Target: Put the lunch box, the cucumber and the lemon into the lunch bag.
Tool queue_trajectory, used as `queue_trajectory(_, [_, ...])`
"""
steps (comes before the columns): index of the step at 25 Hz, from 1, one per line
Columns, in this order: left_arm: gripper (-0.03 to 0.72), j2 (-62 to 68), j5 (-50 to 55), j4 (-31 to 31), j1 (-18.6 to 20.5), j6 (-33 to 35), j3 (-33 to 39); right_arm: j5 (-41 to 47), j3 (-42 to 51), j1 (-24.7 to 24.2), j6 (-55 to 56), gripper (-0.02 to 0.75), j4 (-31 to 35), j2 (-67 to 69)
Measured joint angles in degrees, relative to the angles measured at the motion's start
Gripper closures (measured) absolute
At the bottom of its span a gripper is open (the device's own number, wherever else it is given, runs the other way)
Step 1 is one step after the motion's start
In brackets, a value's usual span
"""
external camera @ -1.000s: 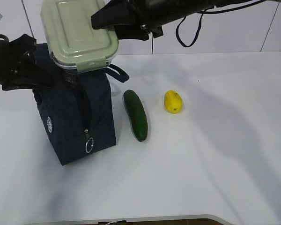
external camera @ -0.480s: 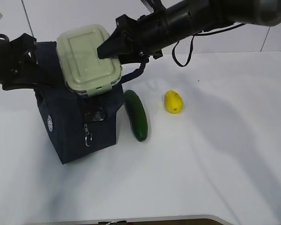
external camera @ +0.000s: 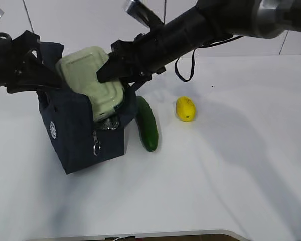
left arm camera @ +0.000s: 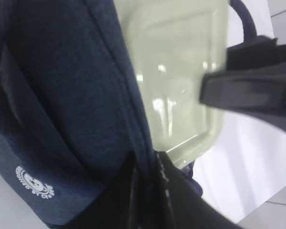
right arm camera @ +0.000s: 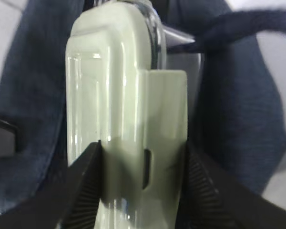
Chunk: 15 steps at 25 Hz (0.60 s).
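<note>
1. Lunch box (external camera: 93, 80): tilted, partly inside open lunch bag (external camera: 72, 135), clamped by right tool (right arm camera: 142, 179).
2. Left tool (left arm camera: 145, 164): clenched on bag's rim.
3. Cucumber (external camera: 146, 123), lemon (external camera: 185, 108): on white surface (external camera: 231, 165), beside bag.

The dark navy fabric lunch bag (left arm camera: 62, 119) fills the left of the frame, a small white emblem (left arm camera: 34, 182) low on its side. The left gripper (left arm camera: 145, 191), at the bottom, is pinched on the bag's top edge. Right of that edge sits the sage-green lid of the lunch box (left arm camera: 178, 76), tilted. A black shape, probably the right gripper (left arm camera: 250, 90), overlaps the lid's right side.
</note>
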Motion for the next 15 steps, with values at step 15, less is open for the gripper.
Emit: queue_trajectory(15, [0.677,0.00,1.05,-0.12,0.00,0.68,0.00,-7.43,-0.63,7.60,-2.09,0.362,-10.72,0.60])
